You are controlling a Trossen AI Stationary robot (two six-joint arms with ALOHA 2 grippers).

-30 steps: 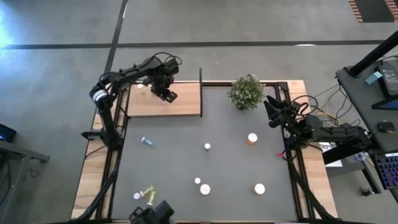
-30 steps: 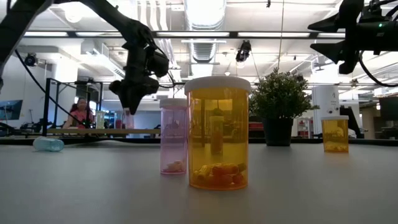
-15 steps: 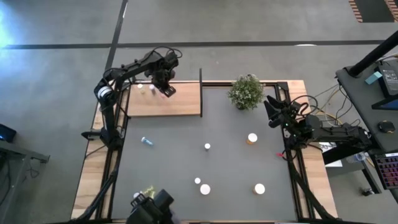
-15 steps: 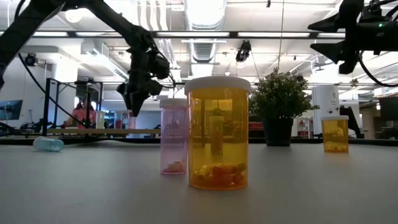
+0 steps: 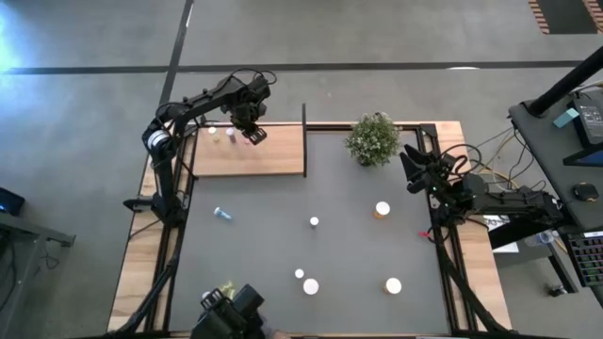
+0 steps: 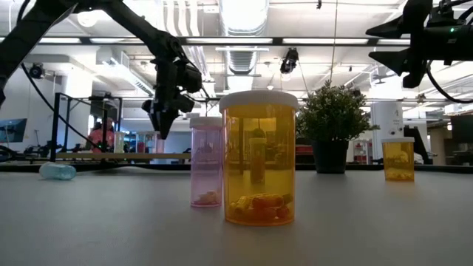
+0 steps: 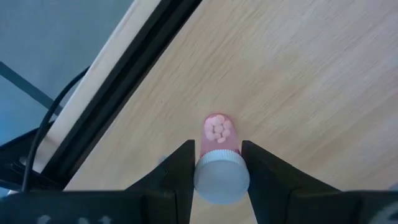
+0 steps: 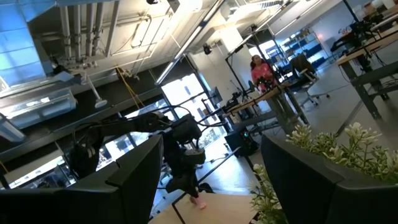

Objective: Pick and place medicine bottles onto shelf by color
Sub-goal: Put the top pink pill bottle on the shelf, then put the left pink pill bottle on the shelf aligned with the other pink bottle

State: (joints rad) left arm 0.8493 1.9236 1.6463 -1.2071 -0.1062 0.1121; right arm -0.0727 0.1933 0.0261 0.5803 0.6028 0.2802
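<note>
Nearest in the low view, centre of the frame, a broad orange bottle (image 6: 259, 157) of clear amber plastic stands upright on the smooth grey table (image 6: 369, 222), its flat white cap on and capsules heaped at the bottom. Just left of it stands a slimmer pink bottle (image 6: 206, 161), translucent, with pale tablets inside. A bluish bottle (image 6: 58, 171) lies on its side at left, a small orange one (image 6: 399, 158) stands at right near the bushy potted plant (image 6: 331, 125). Farther back, upper left of the high view, the left hand (image 5: 251, 133) is clenched on a pink medicine bottle (image 7: 219, 160), white-capped, over the pale grained shelf (image 5: 278, 155). The right hand (image 5: 411, 166) hangs spread beside the plant, gripping nothing.
</note>
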